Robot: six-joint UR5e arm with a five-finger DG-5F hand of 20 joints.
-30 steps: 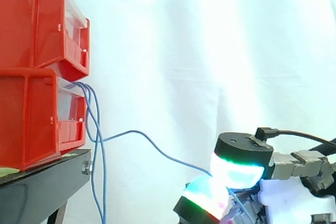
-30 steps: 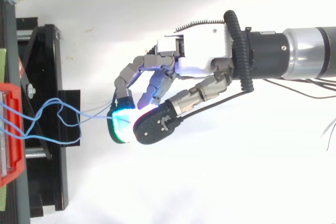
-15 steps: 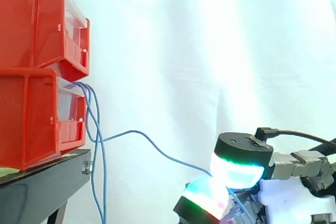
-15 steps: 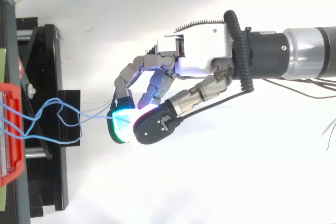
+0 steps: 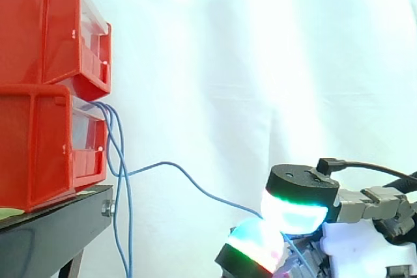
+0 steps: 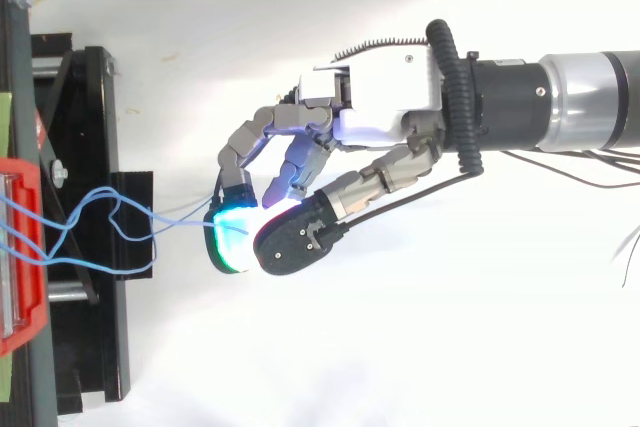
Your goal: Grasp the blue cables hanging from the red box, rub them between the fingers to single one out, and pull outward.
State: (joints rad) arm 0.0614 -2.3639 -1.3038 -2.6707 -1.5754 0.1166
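Thin blue cables [image 5: 119, 180] come out of the lower red box [image 5: 39, 141] and hang down beside the black stand. One blue cable [image 5: 189, 183] leaves the bunch and runs out to the right and down, ending between glowing fingertips [image 5: 293, 216]. My hand [image 6: 370, 117] sits to the right of the box with its fingers curled, thumb and a finger pinching that cable [image 6: 175, 219]. The pinching pads glow green and cyan. The other cables [image 6: 70, 242] loop loosely by the box front.
A second red box [image 5: 45, 30] is stacked on the lower one. Both rest on a black stand [image 5: 52, 226] at the left. A white curtain [image 5: 260, 63] fills the background, and the arm reaches in from the right.
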